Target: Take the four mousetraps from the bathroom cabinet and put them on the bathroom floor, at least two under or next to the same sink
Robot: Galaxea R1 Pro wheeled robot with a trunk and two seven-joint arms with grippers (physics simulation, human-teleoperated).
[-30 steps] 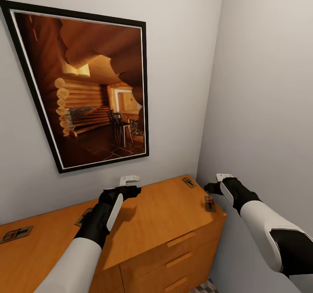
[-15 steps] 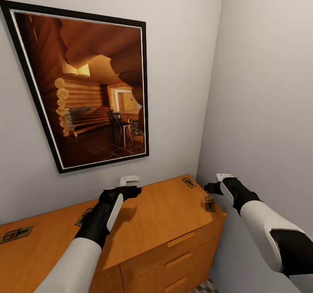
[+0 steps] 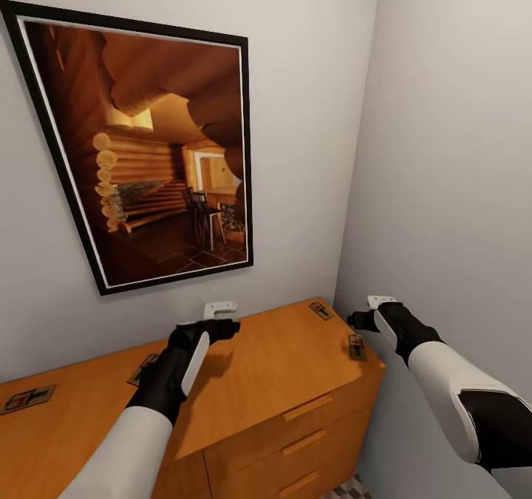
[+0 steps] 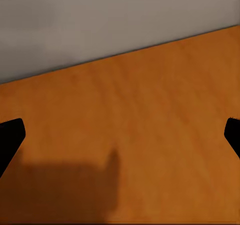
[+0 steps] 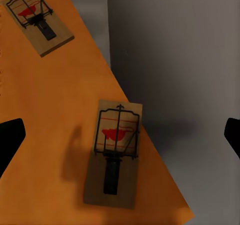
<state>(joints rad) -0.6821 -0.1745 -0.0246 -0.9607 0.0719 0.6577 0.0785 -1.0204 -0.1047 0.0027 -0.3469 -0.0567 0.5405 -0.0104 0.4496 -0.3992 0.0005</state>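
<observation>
Four mousetraps [image 3: 357, 347] lie flat on cabinet [image 3: 281, 366] top. L gripper [image 3: 220, 317] above top, R gripper [image 3: 373, 308] past cabinet's R end; both spread wide, holding nothing.

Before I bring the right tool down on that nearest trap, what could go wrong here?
1. The mousetrap lies at the cabinet top's right edge; a nudge could tip it into the gap by the wall.
2. The right tool hangs beside that wall, so the arm may scrape it.
3. The left arm covers part of another trap; moving it could sweep that one along.
</observation>
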